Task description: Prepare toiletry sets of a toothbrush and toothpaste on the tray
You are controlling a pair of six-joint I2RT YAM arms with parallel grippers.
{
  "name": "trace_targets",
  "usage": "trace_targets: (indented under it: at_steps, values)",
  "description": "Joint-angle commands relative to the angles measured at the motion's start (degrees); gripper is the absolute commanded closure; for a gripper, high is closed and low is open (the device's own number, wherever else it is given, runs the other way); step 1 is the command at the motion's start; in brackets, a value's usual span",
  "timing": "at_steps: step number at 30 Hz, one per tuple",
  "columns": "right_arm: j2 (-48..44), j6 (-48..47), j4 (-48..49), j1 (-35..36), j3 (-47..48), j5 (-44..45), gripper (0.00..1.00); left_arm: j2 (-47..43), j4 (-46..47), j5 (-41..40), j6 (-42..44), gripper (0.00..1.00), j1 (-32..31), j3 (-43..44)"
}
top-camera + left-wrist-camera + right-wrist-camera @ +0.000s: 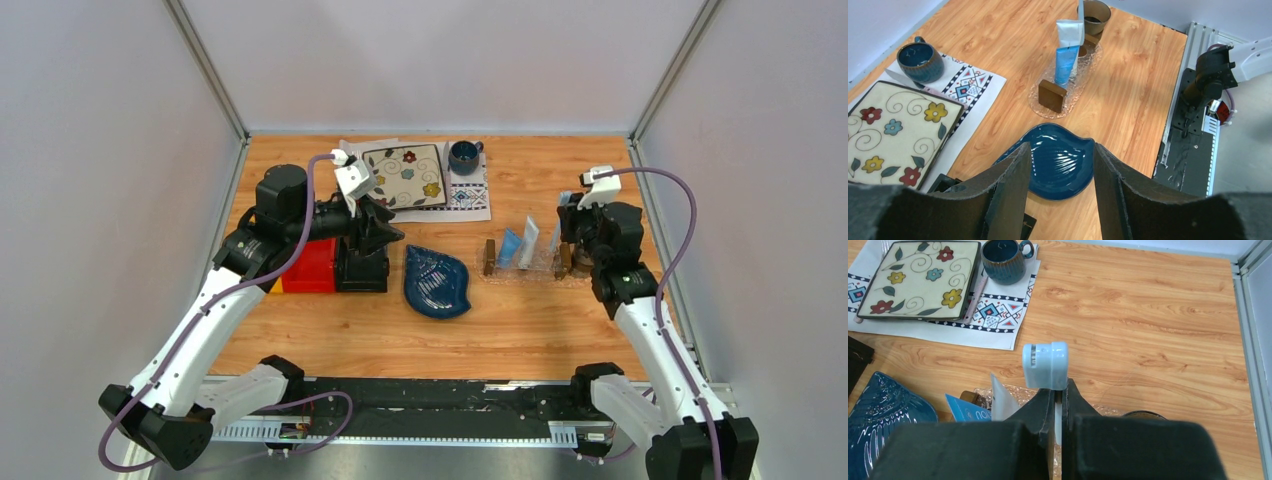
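Two toothpaste tubes (pixel 520 243) upright in the tray (pixel 540 271), my right gripper (pixel 1058 390) clamped on the toothbrush (pixel 1045 366), my left gripper (pixel 1060 150) apart, empty

Blue leaf dish (pixel 1060 165) shows between the left jaws, beyond them; flowered plate (pixel 893 130) and blue mug (pixel 920 61) lie leftward.

I see a light wooden worktop (pixel 540 330) enclosed by plain white walls (pixel 440 60) on three sides, with metal corner posts (pixel 207 68); lighting is even.
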Motion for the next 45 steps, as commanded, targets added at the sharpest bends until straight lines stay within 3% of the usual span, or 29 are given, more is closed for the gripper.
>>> trace_targets:
  at_steps: [1, 45]
  values:
    - [0.9, 2.1, 4.2, -0.3, -1.1, -0.8, 1.0, -0.8, 2.1, 0.3, 1.0, 0.44, 0.3, -0.3]
    - [4.5, -4.2, 10.1, -0.3, -5.2, -2.7, 1.0, -0.1, 3.5, 1.5, 0.5, 0.44, 0.3, -2.3]
